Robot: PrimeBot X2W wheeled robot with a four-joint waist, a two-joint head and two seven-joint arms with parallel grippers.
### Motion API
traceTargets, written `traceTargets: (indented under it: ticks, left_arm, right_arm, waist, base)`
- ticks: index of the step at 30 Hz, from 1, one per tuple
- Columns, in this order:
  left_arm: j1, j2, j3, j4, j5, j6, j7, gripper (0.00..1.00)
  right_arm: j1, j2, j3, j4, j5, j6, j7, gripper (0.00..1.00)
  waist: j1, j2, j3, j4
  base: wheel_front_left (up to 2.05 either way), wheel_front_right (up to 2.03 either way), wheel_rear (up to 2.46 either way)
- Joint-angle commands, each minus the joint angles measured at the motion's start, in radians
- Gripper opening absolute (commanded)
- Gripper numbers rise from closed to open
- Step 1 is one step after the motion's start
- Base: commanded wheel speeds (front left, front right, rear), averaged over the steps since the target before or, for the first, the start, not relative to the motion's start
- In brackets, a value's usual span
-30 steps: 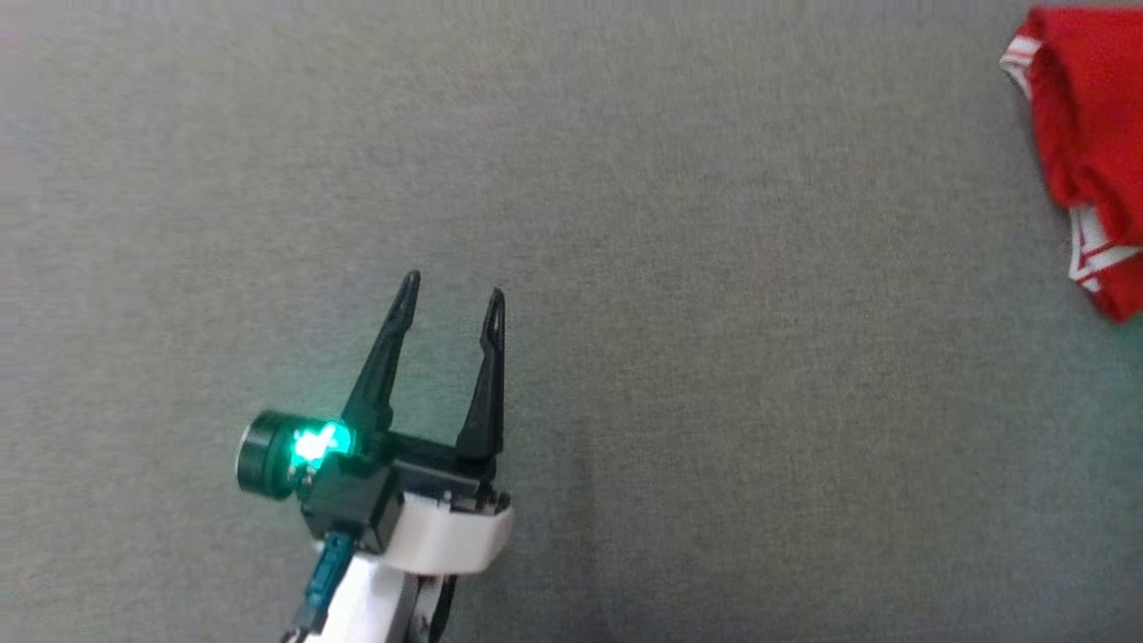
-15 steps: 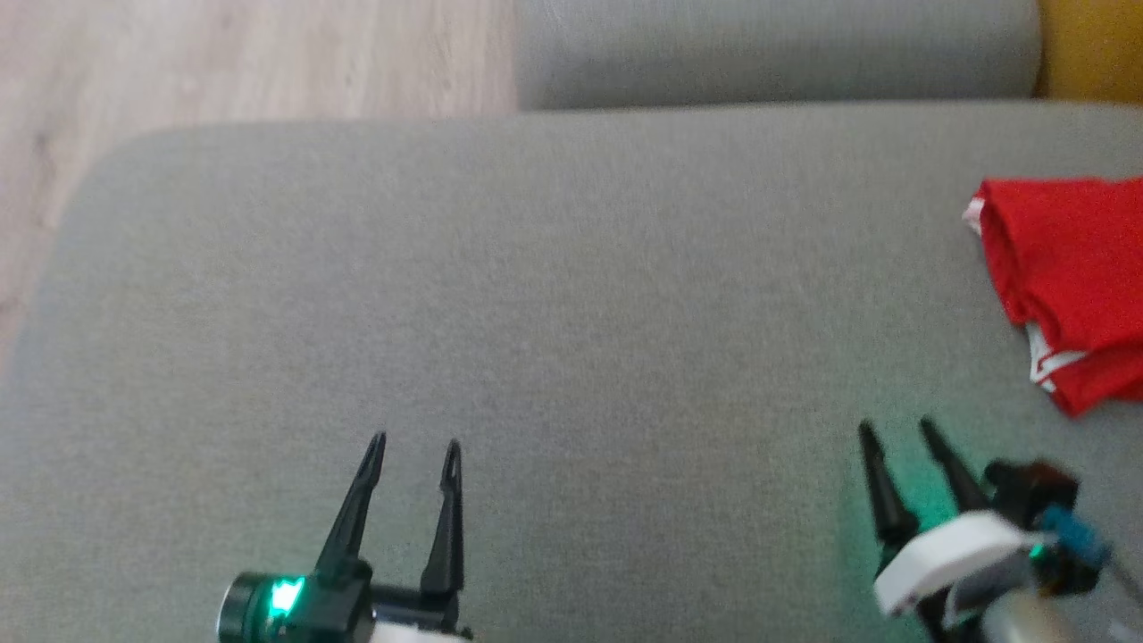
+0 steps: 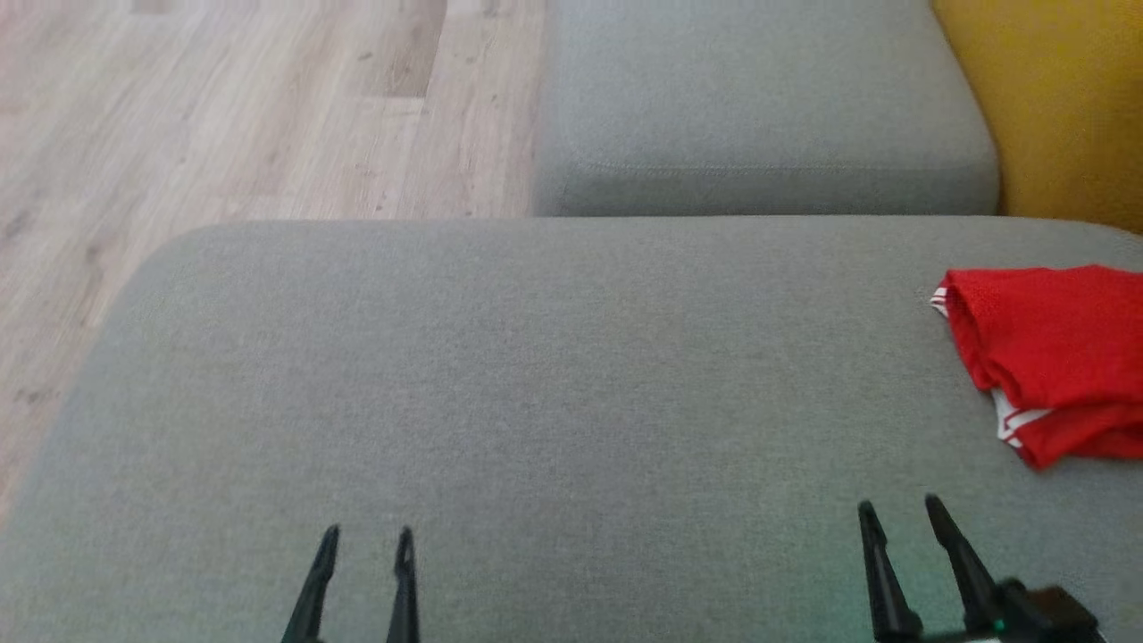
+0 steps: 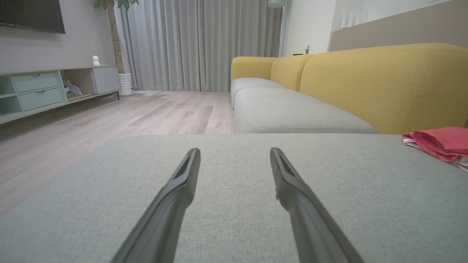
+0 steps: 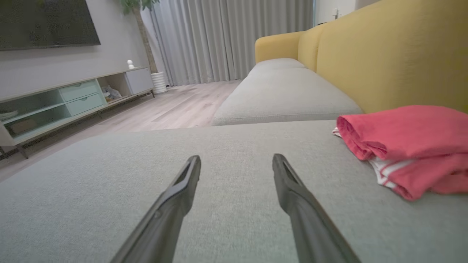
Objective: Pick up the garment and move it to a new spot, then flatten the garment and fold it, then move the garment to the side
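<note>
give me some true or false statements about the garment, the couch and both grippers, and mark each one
1. The red garment lies on the grey cushion, toward the robot's right. True.
2. The right gripper is shut on the garment. False: it is open and apart from the garment.
3. The left gripper is open with nothing between its fingers. True.
4. The garment is plain red all over. False: white stripes show at its edge.
5. The backrest beyond the garment is yellow. True.
</note>
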Motion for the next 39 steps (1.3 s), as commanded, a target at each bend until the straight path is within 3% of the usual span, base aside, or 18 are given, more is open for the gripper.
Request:
traceTargets:
  ticks: [1, 11, 12, 17, 39]
  left_arm:
    - [-0.02, -0.005, 0.048, -0.04, -0.007, 0.007, -0.005, 1.0]
    - [0.001, -0.005, 0.087, -0.052, 0.003, 0.006, -0.005, 1.0]
    - [0.039, 0.001, 0.048, -0.017, 0.0, 0.004, 0.0, 0.0]
    - [0.057, 0.0, 0.041, 0.052, -0.01, 0.004, 0.001, 0.0]
    - [-0.016, 0.015, 0.075, 0.075, -0.294, -0.032, 0.05, 0.0]
  right_arm:
    - [-0.013, 0.001, 0.009, -0.057, -0.008, -0.001, -0.013, 1.0]
    - [0.002, 0.014, 0.022, -0.073, -0.005, -0.001, -0.014, 1.0]
    - [0.05, 0.022, -0.001, -0.04, 0.001, 0.0, 0.0, 0.0]
    - [0.062, 0.023, 0.005, 0.031, 0.012, 0.0, 0.003, 0.0]
    - [-0.008, 0.01, -0.015, 0.039, 0.28, 0.0, 0.054, 0.0]
  waist:
    - [0.0003, -0.0001, -0.014, -0.016]
    - [0.0003, -0.0001, -0.033, -0.035]
    - [0.0003, -0.0001, -0.033, -0.035]
    - [0.0003, -0.0001, -0.033, -0.036]
    - [0.0003, -0.0001, -0.009, -0.049]
  base:
    - [0.0, 0.0, 0.0]
    - [0.0, 0.0, 0.0]
    - [0.0, 0.0, 0.0]
    - [0.0, 0.0, 0.0]
    - [0.0, 0.0, 0.0]
